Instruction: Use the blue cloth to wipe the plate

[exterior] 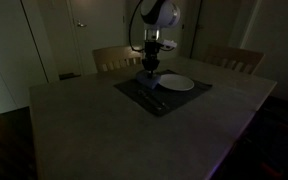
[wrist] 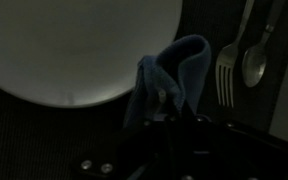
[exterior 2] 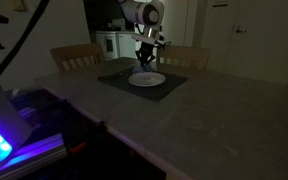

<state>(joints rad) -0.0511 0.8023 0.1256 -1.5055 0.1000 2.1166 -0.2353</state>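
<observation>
Table setting, dim room. Item, one table [exterior: 104, 135], pale top. Item, one dark rectangular placemat [exterior: 170, 101] upon it. Item, one plate [wrist: 74, 45], white and round, on the placemat. Item, one blue cloth [wrist: 174, 80], a small upright wad at about 4 o'clock of the plate in the wrist view, overlapping its rim; whether it touches the plate cannot be told. Item, one gripper [wrist: 170, 116], jaws drawn tight together, pinching the upper part of the cloth. Item, one fork [wrist: 227, 75] and one spoon [wrist: 255, 62], side by side on the placemat at 3 o'clock of the cloth. Item, two wooden chairs [exterior: 114, 58] [exterior: 236, 60] at the table's far edge.
</observation>
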